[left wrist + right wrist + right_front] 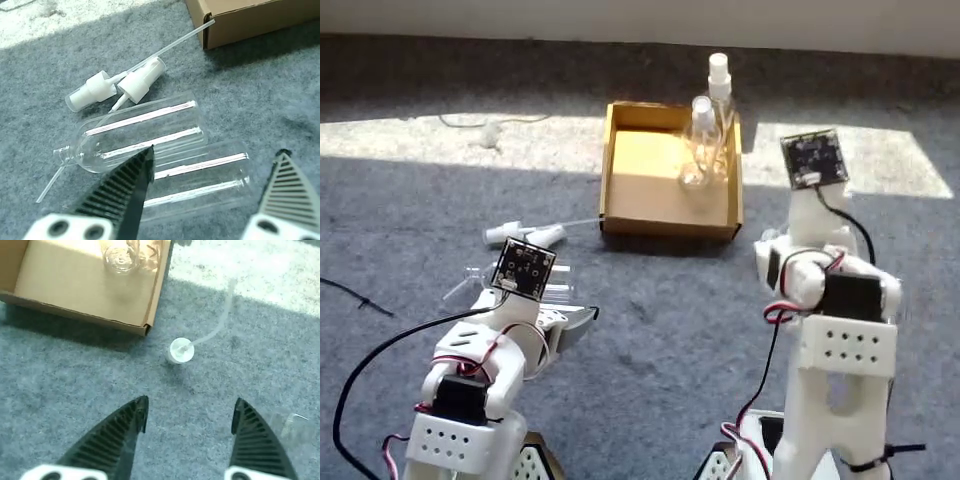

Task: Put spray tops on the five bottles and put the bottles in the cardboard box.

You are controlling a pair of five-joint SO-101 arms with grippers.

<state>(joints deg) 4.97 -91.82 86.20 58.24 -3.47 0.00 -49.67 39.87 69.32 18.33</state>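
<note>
1. Two capped bottles (705,140) sit in the cardboard box (670,228); three to go, I'd say.
2. Now the left tool (217,151) hangs released over two bare bottles (145,127) lying beside loose spray tops (120,85).
3. The right tool (191,401), spread and empty, hovers above another spray top (180,351).
4. Next probably calls for lowering squarely; round bottles could roll.

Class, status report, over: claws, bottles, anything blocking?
Left claw open above two uncapped bottles lying, two spray tops beside them. Right claw open near a loose spray top. Two capped bottles stand in the cardboard box. Nothing blocks them.
</note>
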